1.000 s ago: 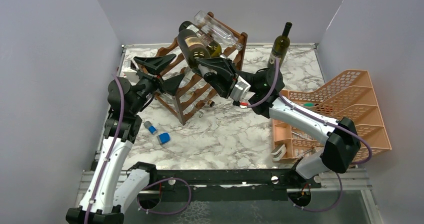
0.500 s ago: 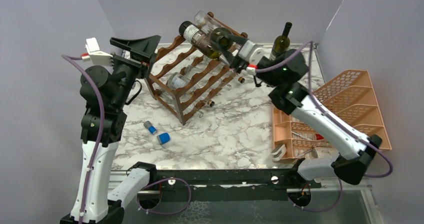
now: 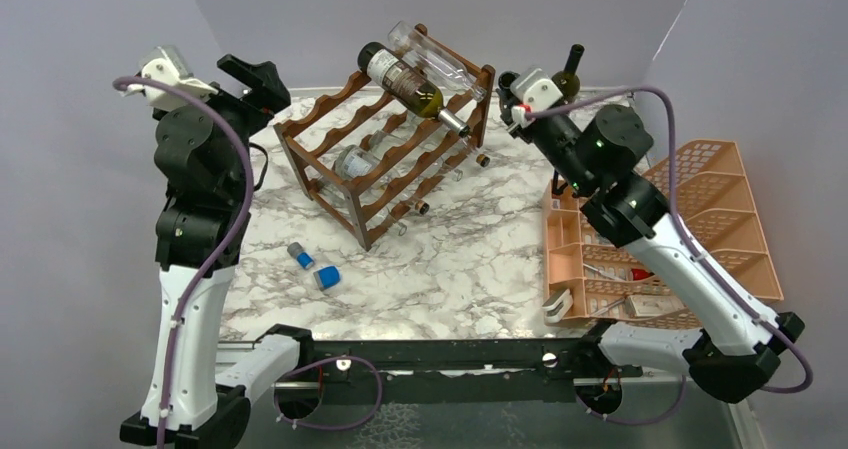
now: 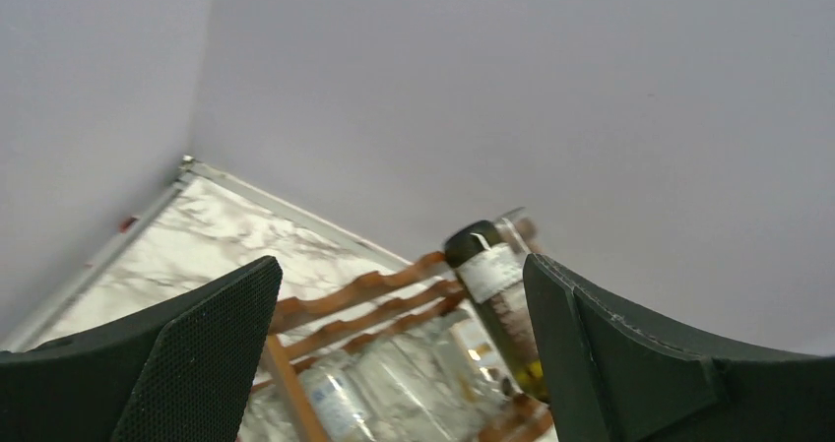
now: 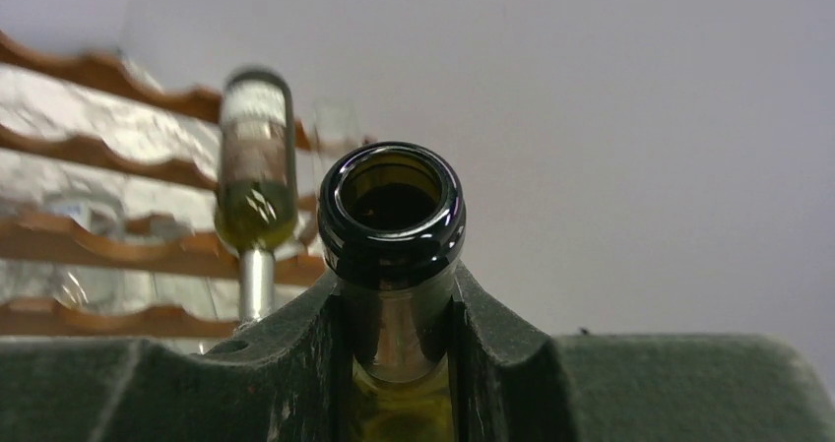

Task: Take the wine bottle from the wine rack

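Right tool (image 5: pixel 394 314) clamping wine bottle (image 5: pixel 392 206) neck, left tool (image 4: pixel 402 294) agape (raised), wine rack (image 3: pixel 392 157) between, orange tray (image 3: pixel 700 184) near

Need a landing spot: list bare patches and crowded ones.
Bare: marble between the wine rack and orange tray, forward to the near edge. Crowded: back right, the right tool gripping a wine bottle near an upright bottle; blue items near left.

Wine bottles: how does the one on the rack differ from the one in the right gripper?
The rack bottle lies on its side on the wine rack; the gripped bottle is upright, neck in the right gripper. The rack bottle shows a label and silver neck; the gripped bottle's mouth is open. Both are dark glass.
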